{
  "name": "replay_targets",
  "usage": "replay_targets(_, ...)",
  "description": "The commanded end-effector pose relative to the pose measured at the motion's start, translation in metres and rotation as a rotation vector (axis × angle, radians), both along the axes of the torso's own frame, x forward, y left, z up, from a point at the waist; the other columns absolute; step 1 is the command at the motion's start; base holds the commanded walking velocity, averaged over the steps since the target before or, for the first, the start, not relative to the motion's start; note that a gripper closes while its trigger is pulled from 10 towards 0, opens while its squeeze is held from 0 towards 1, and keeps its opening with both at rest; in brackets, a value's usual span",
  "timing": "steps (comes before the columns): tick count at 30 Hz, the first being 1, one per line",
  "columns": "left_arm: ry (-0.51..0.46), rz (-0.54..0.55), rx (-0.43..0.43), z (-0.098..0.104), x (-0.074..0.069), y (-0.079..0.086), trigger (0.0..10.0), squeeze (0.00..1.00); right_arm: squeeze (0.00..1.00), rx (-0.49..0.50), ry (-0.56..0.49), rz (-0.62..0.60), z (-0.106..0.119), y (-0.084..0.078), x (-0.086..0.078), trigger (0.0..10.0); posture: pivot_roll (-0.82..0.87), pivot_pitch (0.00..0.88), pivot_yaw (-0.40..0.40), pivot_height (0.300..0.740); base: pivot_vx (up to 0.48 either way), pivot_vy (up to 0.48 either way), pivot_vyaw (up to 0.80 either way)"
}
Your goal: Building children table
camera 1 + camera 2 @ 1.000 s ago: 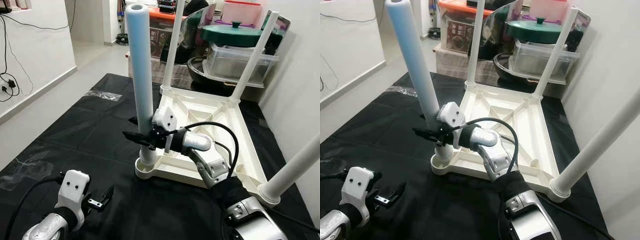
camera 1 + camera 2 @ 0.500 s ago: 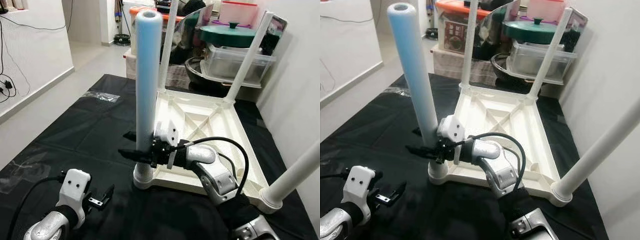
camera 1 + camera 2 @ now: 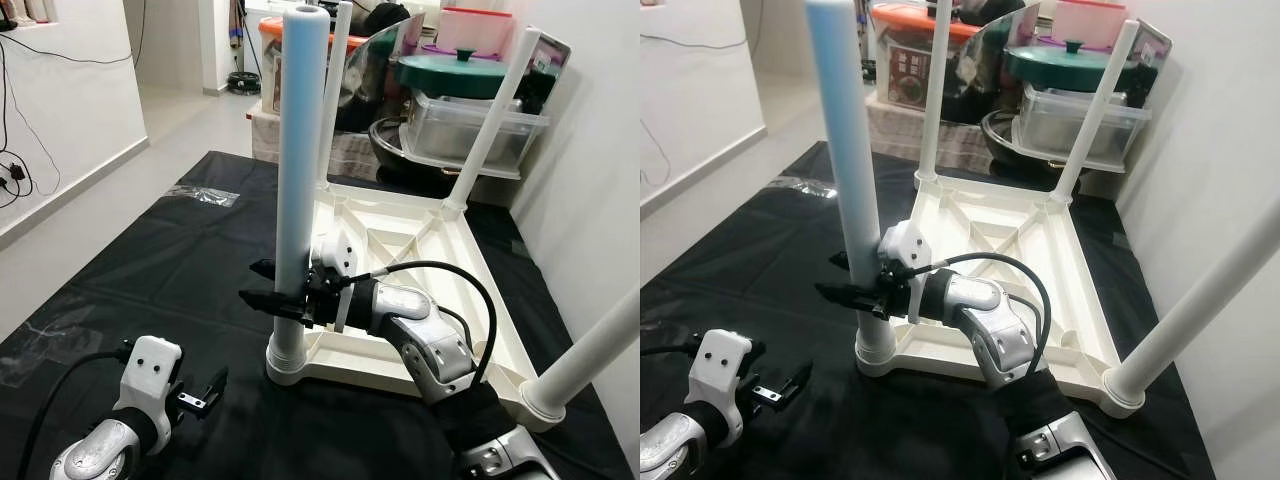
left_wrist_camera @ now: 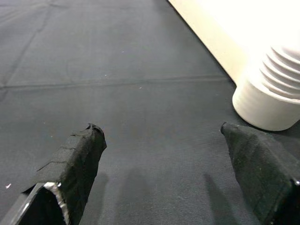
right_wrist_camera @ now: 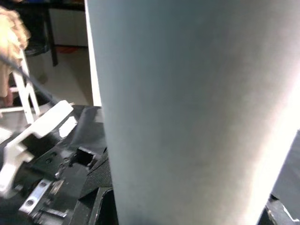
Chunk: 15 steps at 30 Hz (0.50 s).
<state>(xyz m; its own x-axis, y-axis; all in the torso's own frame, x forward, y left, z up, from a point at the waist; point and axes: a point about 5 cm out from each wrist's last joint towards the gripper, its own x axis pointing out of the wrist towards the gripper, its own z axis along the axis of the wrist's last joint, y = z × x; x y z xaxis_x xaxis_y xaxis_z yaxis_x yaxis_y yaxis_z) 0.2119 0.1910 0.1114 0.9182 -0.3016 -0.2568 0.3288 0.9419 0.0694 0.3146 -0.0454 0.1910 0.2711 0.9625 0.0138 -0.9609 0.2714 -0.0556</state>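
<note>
Upside-down white table top (image 3: 420, 250) on black sheet (image 3: 150, 260). Near-left leg (image 3: 300, 170) upright in its corner socket (image 3: 287, 360), gripped low between right gripper (image 3: 275, 295) fingers. Left gripper (image 3: 205, 388) low over the sheet, just short of that socket, fingers spread, holding nothing.

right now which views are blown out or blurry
Left wrist view: the tabletop glares to plain white, while the left claw is sharp. Right wrist view: the leg is too close, soft and featureless. Eye views: crisp, evenly lit.
</note>
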Motion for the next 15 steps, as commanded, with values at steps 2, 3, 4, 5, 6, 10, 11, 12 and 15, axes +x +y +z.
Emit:
replay_targets(2, 0.007, -0.015, -0.006, -0.002, -0.001, -0.005, 10.0, 0.00, 0.00, -0.072, 0.148, -0.054, -0.029, -0.004, 0.005, 0.0, 0.12, 0.000, -0.112, 0.740, 0.000, 0.000, 0.00)
replay_targets(3, 0.007, -0.015, -0.006, -0.002, -0.001, -0.005, 10.0, 0.00, 0.00, -0.076, 0.151, -0.059, -0.029, -0.005, 0.005, 0.0, 0.12, 0.000, -0.112, 0.740, 0.000, 0.000, 0.00)
replay_targets(4, 0.007, -0.015, -0.007, -0.002, -0.001, -0.005, 10.0, 0.00, 0.00, -0.078, 0.157, -0.064, -0.029, -0.005, 0.006, 0.0, 0.12, 0.000, -0.113, 0.740, 0.000, 0.000, 0.00)
replay_targets(5, 0.007, -0.015, -0.007, -0.002, -0.001, -0.005, 10.0, 0.00, 0.00, -0.078, 0.157, -0.064, -0.029, -0.005, 0.006, 0.0, 0.12, 0.000, -0.113, 0.740, 0.000, 0.000, 0.00)
replay_targets(6, 0.008, -0.014, -0.006, -0.003, -0.001, -0.004, 10.0, 0.00, 0.00, -0.079, 0.182, -0.095, -0.031, -0.005, 0.010, 0.0, 0.12, 0.000, -0.113, 0.740, 0.000, 0.000, 0.00)
replay_targets(10, 0.008, -0.013, -0.006, -0.003, 0.000, -0.004, 10.0, 0.00, 0.00, -0.079, 0.199, -0.121, -0.033, -0.005, 0.013, 0.0, 0.12, 0.000, -0.113, 0.740, 0.000, 0.000, 0.00)
replay_targets(11, 0.008, -0.012, -0.005, -0.003, 0.000, -0.004, 10.0, 0.00, 0.00, -0.076, 0.218, -0.152, -0.035, -0.006, 0.015, 0.0, 0.12, 0.000, -0.112, 0.740, 0.000, 0.000, 0.00)
replay_targets(12, 0.008, -0.012, -0.005, -0.003, 0.000, -0.004, 10.0, 0.00, 0.00, -0.076, 0.218, -0.152, -0.035, -0.006, 0.015, 0.0, 0.12, 0.000, -0.112, 0.740, 0.000, 0.000, 0.00)
replay_targets(15, 0.008, -0.012, -0.004, -0.003, 0.000, -0.004, 10.0, 0.00, 0.00, -0.078, 0.246, -0.217, -0.040, -0.010, 0.021, 0.0, 0.12, 0.000, -0.111, 0.740, 0.000, 0.000, 0.00)
